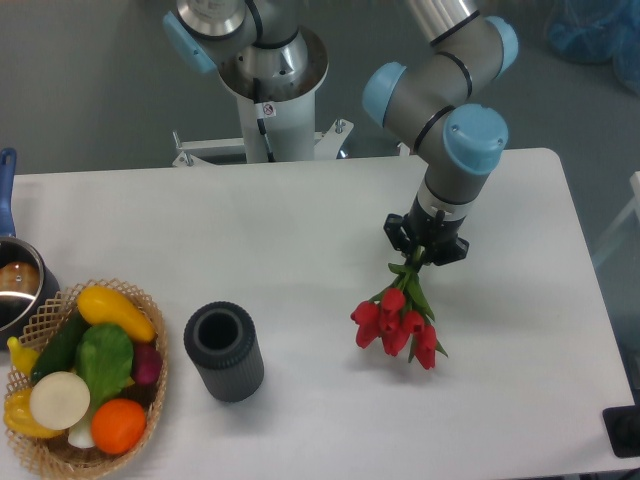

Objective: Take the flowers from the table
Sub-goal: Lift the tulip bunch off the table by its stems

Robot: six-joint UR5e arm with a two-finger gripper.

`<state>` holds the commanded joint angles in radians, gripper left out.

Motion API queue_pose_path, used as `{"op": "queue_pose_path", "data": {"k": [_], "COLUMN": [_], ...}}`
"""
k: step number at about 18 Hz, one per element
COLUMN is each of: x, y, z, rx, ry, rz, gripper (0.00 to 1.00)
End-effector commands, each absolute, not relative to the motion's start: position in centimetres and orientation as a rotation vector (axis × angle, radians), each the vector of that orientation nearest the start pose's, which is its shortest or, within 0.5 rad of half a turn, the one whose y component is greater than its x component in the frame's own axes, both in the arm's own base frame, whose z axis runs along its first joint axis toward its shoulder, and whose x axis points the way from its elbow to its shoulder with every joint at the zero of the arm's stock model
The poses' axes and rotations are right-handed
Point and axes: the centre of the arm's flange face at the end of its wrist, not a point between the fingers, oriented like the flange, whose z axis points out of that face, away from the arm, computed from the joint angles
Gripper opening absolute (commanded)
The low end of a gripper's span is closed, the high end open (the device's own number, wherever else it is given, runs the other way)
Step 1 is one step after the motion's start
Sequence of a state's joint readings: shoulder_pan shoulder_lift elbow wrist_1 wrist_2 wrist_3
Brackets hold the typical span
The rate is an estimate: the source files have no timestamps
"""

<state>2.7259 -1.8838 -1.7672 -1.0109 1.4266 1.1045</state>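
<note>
The fingers (425,252) are clenched on the thin green stems of the flowers (400,322). The red blooms hang just below the fingers, over the white bench (300,250). The stems are thin and could slip out.

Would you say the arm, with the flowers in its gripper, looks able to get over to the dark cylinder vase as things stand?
Probably yes. The gripper is shut on the flowers, and only bare table lies between them and the upright dark vase. The basket sits beyond it, out of the way.
</note>
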Motion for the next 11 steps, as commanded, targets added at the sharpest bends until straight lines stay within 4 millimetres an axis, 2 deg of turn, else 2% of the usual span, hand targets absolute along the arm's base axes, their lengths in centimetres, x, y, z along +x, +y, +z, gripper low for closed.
{"op": "queue_pose_path", "data": {"k": [3,11], "x": [-47.3,-50.6], "y": [36.6,36.8], "z": [29.9,36.2], "rx": [-2.974,-2.865], "ry": [-0.075,-0.103], "rz": [0.022,0.154], "gripper": [0.21,0.21]}}
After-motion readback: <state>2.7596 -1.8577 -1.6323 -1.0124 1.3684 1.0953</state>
